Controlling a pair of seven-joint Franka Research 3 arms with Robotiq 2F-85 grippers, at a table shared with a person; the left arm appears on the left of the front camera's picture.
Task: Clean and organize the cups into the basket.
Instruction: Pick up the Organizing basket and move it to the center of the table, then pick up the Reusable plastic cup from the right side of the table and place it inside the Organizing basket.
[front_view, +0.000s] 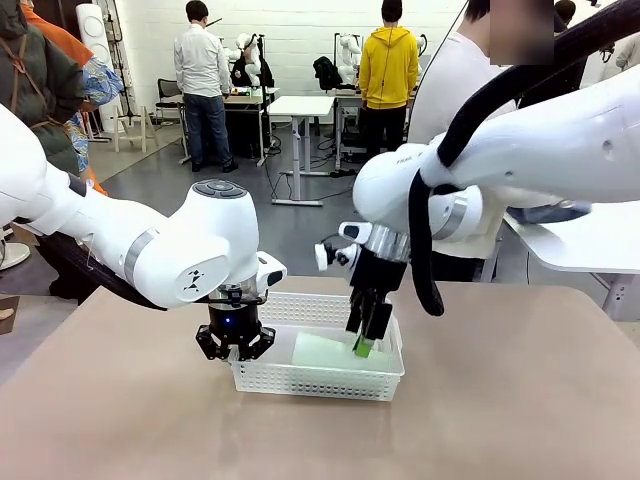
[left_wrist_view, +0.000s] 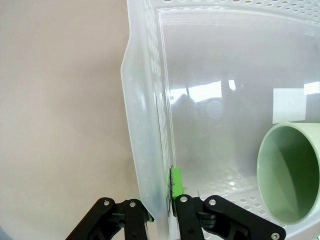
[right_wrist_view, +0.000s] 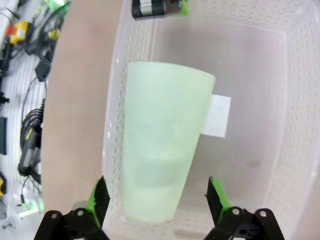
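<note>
A pale mint green cup (front_view: 335, 352) lies on its side inside the white perforated basket (front_view: 300, 378) at the middle of the table. My left gripper (front_view: 236, 343) is shut on the basket's left wall (left_wrist_view: 145, 100), one green pad (left_wrist_view: 175, 183) showing inside it. The cup's open mouth (left_wrist_view: 290, 172) faces that gripper. My right gripper (front_view: 365, 338) reaches down into the basket, open. Its fingers (right_wrist_view: 98, 199) straddle the cup (right_wrist_view: 162, 140) with a gap on each side.
A white label (right_wrist_view: 218, 116) sits on the basket floor beside the cup. The tan table (front_view: 520, 400) is bare around the basket. A person in a white top (front_view: 455, 90) stands at the far side, behind my right arm.
</note>
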